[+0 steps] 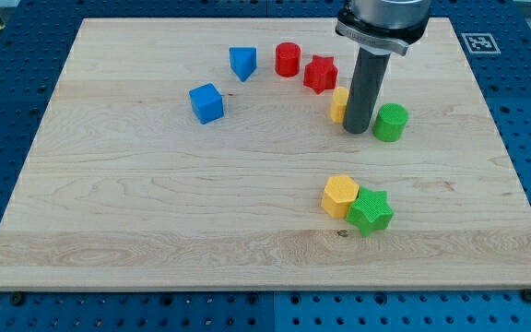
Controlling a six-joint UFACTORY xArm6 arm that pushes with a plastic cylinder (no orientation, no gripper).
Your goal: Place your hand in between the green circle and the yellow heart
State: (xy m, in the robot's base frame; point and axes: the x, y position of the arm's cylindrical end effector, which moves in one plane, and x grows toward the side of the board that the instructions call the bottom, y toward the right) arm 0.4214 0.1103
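Observation:
The green circle [391,122] stands right of centre on the wooden board. The yellow heart [338,104] is just to its left, mostly hidden behind my rod. My tip [357,131] rests on the board between the two, touching or almost touching the heart, with a small gap to the green circle.
A red star [320,74], a red cylinder [288,59], a blue triangular block [241,63] and a blue cube [206,102] lie in an arc toward the view's upper left. A yellow hexagon [340,195] and a green star [371,211] touch near the view's bottom.

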